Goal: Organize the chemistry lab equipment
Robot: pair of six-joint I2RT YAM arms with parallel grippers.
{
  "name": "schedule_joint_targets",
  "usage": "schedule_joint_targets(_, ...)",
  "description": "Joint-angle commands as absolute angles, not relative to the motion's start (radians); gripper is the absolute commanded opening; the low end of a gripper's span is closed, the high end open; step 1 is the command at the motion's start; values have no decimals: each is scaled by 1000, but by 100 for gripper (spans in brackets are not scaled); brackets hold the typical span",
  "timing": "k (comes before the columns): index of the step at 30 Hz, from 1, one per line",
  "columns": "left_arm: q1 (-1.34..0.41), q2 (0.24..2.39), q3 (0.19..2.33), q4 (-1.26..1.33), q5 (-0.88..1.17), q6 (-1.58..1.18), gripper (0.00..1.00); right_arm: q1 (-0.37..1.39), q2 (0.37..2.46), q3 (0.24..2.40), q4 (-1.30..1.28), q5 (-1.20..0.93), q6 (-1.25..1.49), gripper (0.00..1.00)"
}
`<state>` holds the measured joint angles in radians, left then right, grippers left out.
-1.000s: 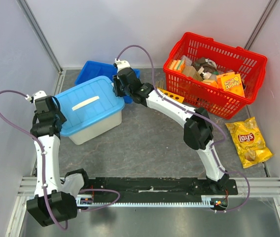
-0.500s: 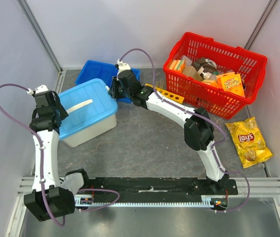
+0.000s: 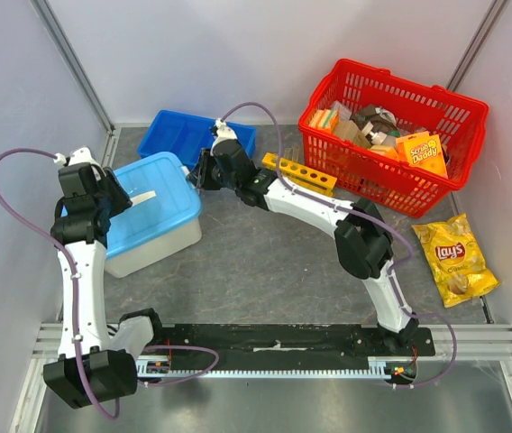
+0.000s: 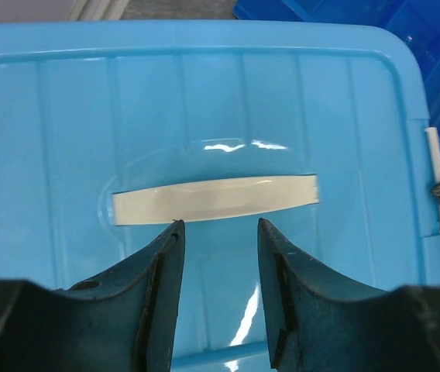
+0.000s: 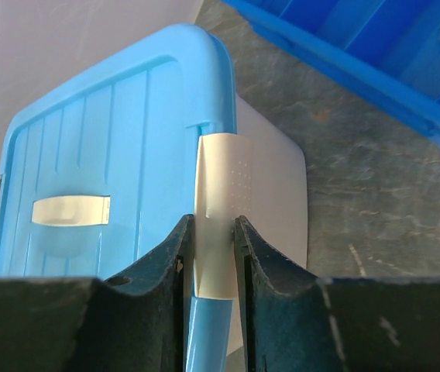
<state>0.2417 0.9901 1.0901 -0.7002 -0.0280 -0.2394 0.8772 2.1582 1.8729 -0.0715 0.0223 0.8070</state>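
The right gripper [image 5: 213, 225] is straddling the white latch [image 5: 218, 178] at the side of the bin [image 3: 152, 251]. Its fingers are looking pressed against both latch edges, though the wrist view is too steep to judge how deep the bite is. The left gripper [image 4: 218, 232] is hovering over the blue lid [image 4: 49, 116] with its jaws apart, just short of the pale handle [image 4: 214, 198], holding nothing.

The rack [image 3: 298, 173] is lying on the table [image 3: 265, 262] between the blue tray [image 3: 179, 135] and the red basket [image 3: 391, 135], close beside the right forearm. No tubes or band are showing.

Several things are threatening here:
- The latch is smooth and the hold is narrow, so a pull is risking a slip and a snap back.
- Nothing is pinning the bin down. With the left jaws off the lid, any tug on the latch is likely dragging or tipping the whole bin rather than freeing it.
- If the opposite latch is fastened, the lid is only going to hinge and bind.
- The right forearm is sitting so near the rack that a swing outward is liable to knock it toward the basket.
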Motion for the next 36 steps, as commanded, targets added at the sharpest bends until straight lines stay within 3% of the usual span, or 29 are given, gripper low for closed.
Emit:
schedule_joint_targets(1,227,992,1140,-673,52,-189,49,922,2129,1818,-83,-61,887,36)
schedule_joint_targets(7,221,988,1154,-661,136,-193,49,897,2069,1790,-92,-26,822,46)
schedule_joint_targets(14,195,968,1140,-582,446,-195,50,815,1909,1734,-132,-49,666,58)
schedule_joint_targets(18,158,928,1097,-474,624,-239,57,775,1761,1626,-178,-17,540,67)
schedule_joint_targets(23,83,862,1040,-365,756,-307,78,775,1508,1442,-297,107,381,98)
schedule_joint_targets(26,34,815,985,-308,816,-342,91,775,1340,1323,-345,169,341,98)
schedule_joint_targets(36,-32,640,796,-135,891,-459,93,775,885,1080,-515,356,449,98)
